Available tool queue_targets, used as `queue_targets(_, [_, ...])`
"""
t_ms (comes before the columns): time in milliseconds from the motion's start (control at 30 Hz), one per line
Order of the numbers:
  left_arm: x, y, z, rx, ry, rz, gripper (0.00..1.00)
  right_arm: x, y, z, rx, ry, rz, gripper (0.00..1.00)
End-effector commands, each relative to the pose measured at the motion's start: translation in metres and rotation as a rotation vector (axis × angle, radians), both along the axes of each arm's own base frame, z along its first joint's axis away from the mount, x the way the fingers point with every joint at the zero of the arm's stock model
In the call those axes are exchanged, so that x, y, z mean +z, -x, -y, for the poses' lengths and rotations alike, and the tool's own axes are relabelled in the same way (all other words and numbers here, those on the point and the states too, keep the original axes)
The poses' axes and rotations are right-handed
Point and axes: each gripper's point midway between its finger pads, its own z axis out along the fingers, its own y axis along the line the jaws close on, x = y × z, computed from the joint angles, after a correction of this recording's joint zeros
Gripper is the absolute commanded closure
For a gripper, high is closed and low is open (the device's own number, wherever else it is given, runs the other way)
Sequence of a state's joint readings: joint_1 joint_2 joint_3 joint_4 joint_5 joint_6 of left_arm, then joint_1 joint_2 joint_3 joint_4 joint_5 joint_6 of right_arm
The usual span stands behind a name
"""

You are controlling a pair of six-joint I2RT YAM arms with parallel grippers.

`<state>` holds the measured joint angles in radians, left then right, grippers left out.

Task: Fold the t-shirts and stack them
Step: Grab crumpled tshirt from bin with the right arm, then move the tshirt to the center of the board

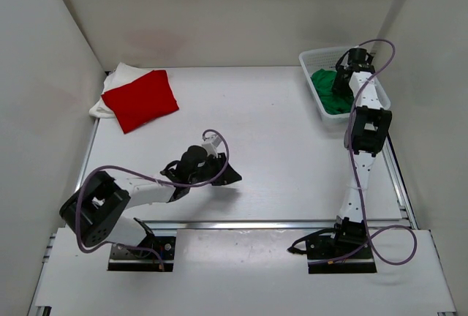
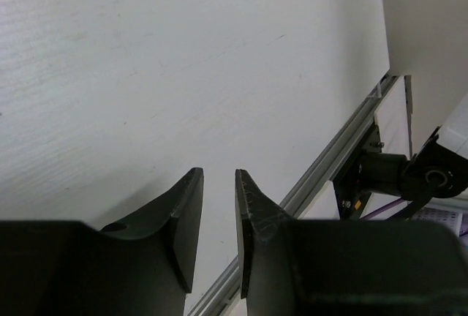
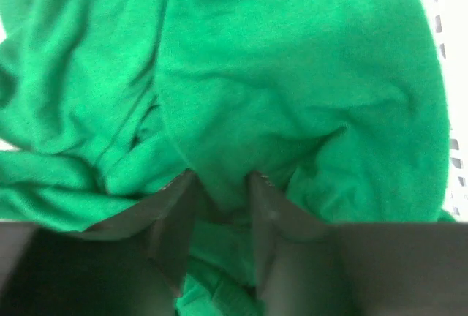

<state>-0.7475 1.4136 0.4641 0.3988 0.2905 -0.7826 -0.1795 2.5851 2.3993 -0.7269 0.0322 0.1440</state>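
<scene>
**So: 2 shirts stacked, 1 to go**

Judging by the layout, approx two-thirds done. The red t-shirt (image 1: pixel 140 99) lies folded into an oblong on top of the white t-shirt (image 1: pixel 117 76) at the far-L corner of the worktop (image 1: pixel 270 148). The white one shows only as an edge poking out behind and to the L. Left to do: the green t-shirt (image 3: pixel 292 74) is a crumpled heap in the mesh basket (image 1: pixel 314 56) at far R. It needs lifting out, folding and adding to the stack.

Red's long axis runs L-R, skewed w/ its R end further back; which end is the neck can't be told. Green has no readable axis or collar, just bunched folds.

The R arm (image 1: pixel 365 122) reaches into the basket. R jaws are part-spread and dug into the green cloth w/ a ridge of it btwn them; whether it's truly pinched can't be told. L jaws stand a little apart, empty, low over bare worktop.
</scene>
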Motion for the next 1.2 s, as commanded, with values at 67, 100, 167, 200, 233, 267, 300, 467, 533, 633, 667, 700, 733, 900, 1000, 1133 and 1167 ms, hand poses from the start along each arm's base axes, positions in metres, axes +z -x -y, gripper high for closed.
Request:
queue_targets(67, [0.027,-0.01,-0.013,0.051,0.077,0.052,0.65,0.011,0.004,0.005,0.026,-0.066,0.001,0.91])
queue_targets(100, [0.029,-0.012,-0.017,0.066,0.083,0.061,0.65,0.01,0.004,0.0,0.039,-0.086,-0.003,0.95])
queue_targets(167, [0.032,-0.017,-0.023,0.084,0.077,0.073,0.64,0.019,0.001,0.001,0.048,-0.075,0.015,1.0])
queue_targets(200, [0.031,-0.017,-0.025,0.092,0.074,0.072,0.64,0.024,-0.001,0.001,0.049,-0.064,0.027,1.0])
queue_targets(233, [0.036,-0.019,-0.026,0.097,0.085,0.082,0.64,0.037,-0.005,-0.003,0.063,-0.07,0.056,1.0])
queue_targets(267, [0.038,-0.021,-0.027,0.106,0.088,0.092,0.64,0.056,-0.009,-0.008,0.066,-0.088,0.099,1.0])
queue_targets(300, [0.038,-0.022,-0.028,0.109,0.088,0.089,0.64,0.069,-0.011,-0.01,0.071,-0.102,0.128,1.0])
queue_targets(467, [0.043,-0.029,-0.038,0.149,0.112,0.086,0.64,0.171,-0.004,-0.025,0.133,-0.144,0.307,1.0])
queue_targets(533, [0.047,-0.027,-0.037,0.142,0.123,0.089,0.64,0.212,0.003,-0.035,0.157,-0.146,0.375,1.0])
queue_targets(633, [0.054,-0.031,-0.037,0.141,0.131,0.085,0.64,0.284,0.021,-0.063,0.22,-0.132,0.498,1.0])
queue_targets(667, [0.054,-0.032,-0.038,0.15,0.138,0.074,0.64,0.314,0.032,-0.08,0.259,-0.122,0.551,1.0])
queue_targets(700, [0.06,-0.034,-0.04,0.158,0.153,0.084,0.64,0.351,0.046,-0.088,0.282,-0.117,0.627,1.0])
queue_targets(733, [0.06,-0.035,-0.043,0.167,0.162,0.076,0.64,0.386,0.062,-0.107,0.327,-0.108,0.697,1.0])
queue_targets(900, [0.066,-0.047,-0.066,0.254,0.204,0.057,0.64,0.508,0.148,-0.202,0.599,-0.171,1.005,1.0])
queue_targets(1000, [0.068,-0.054,-0.085,0.331,0.222,0.055,0.63,0.56,0.207,-0.245,0.76,-0.255,1.176,1.0])
queue_targets(1133, [0.069,-0.065,-0.124,0.46,0.258,0.047,0.62,0.584,0.254,-0.26,0.954,-0.43,1.228,1.0])
queue_targets(1167, [0.071,-0.065,-0.133,0.482,0.274,0.056,0.62,0.582,0.255,-0.259,0.997,-0.429,1.225,1.0])
